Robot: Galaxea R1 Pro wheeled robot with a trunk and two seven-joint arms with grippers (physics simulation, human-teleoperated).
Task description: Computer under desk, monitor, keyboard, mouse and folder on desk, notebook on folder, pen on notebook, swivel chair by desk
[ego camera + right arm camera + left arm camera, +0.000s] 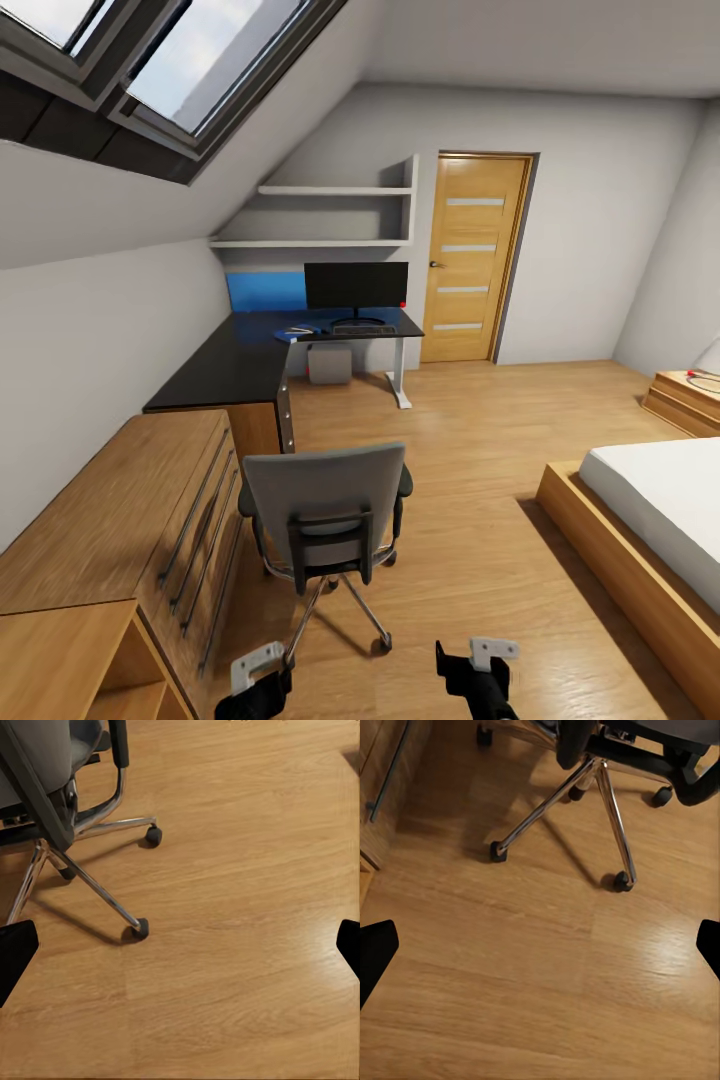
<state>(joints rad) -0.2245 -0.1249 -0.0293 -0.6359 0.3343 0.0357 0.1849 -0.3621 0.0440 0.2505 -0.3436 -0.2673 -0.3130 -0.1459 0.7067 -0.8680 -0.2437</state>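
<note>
The swivel chair (325,510) stands on the wood floor just ahead of me, its grey back towards me and hiding the seat; the folder is hidden. Its chrome legs and casters (562,791) (90,881) appear in both wrist views. Far back, the black desk (225,370) carries the monitor (356,287) with the keyboard (364,328) in front of it. The computer (330,363) sits under the desk. A small blue item (298,330) lies left of the keyboard, too small to identify. Mouse, notebook and pen are out of view. My left gripper (540,952) and right gripper (180,952) hang open over bare floor.
A low oak drawer unit (130,520) runs along the left wall beside the chair. A bed (650,520) on a wood frame stands at the right, a nightstand (690,395) beyond it. A wooden door (475,258) is shut at the back. Open floor lies between chair and bed.
</note>
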